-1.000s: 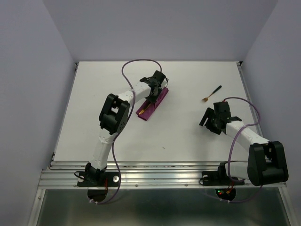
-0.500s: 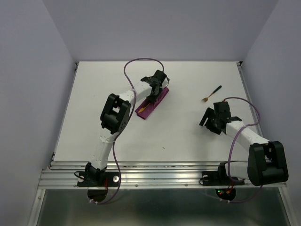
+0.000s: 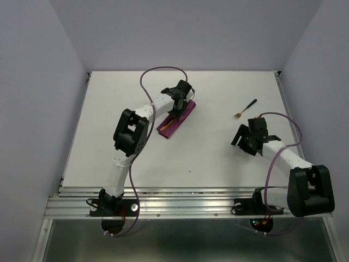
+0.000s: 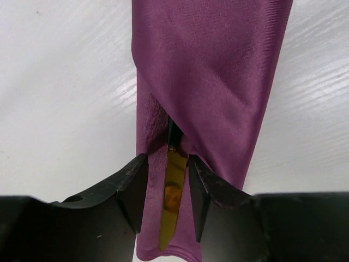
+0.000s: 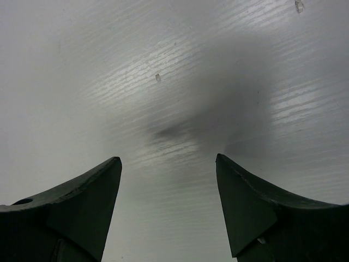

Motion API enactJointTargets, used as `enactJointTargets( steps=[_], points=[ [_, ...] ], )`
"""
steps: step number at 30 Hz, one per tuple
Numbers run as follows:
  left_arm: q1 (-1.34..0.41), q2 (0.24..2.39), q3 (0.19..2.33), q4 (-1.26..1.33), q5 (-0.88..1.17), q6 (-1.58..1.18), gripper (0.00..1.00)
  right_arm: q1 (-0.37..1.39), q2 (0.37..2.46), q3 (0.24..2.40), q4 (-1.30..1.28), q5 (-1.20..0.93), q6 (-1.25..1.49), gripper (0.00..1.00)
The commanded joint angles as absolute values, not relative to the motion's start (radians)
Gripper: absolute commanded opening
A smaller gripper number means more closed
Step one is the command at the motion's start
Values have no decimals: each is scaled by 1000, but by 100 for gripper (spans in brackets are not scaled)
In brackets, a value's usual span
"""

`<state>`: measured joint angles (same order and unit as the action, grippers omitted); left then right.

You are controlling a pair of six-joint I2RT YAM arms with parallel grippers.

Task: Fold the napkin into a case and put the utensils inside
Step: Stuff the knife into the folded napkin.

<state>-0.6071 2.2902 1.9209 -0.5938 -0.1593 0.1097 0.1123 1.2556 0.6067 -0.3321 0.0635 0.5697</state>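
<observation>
The case point(image 4: 218, 82) lies near the middle of the table point(image 3: 109, 153), slanting from 1 to 7 o'clock. The knife point(image 4: 172, 218) is partly in it, black handle under the fold, gold blade sticking out. The left gripper point(image 4: 167, 183) straddles that blade, jaws narrowly parted, not pinching it. The cloth looks limp and slick, likely to slide if nudged; the knife looks stiff and light. The second utensil point(image 3: 246, 108), at the case's 3 o'clock, seems best pinched across its thin handle. Only the overhead view shows it; only the left wrist view shows the tucked handle. The right gripper point(image 5: 167, 158) hangs wide and empty.
</observation>
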Motion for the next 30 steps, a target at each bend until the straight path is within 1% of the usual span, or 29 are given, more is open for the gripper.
enactJointTargets(
  steps=[1, 7, 12, 17, 23, 27, 30],
  points=[
    [-607, 2105, 1858, -592, -152, 54, 46, 114, 1223, 640, -325, 71, 568, 75],
    [-607, 2033, 1737, -555, -158, 34, 46, 114, 1246, 652, -322, 57, 569, 75],
    [-607, 2039, 1687, -534, -173, 22, 42, 114, 1250, 658, -319, 57, 568, 75],
    [-607, 2032, 1597, -474, -181, 8, 42, 114, 1256, 658, -319, 55, 566, 75],
    [-607, 2049, 1577, -456, -235, 6, 41, 114, 1261, 658, -318, 54, 566, 75],
    [-607, 2072, 1578, -463, -227, 11, 40, 114, 1262, 660, -319, 54, 566, 75],
    [-607, 2094, 1583, -475, -210, 9, 37, 114, 1264, 658, -319, 55, 566, 75]
  ],
)
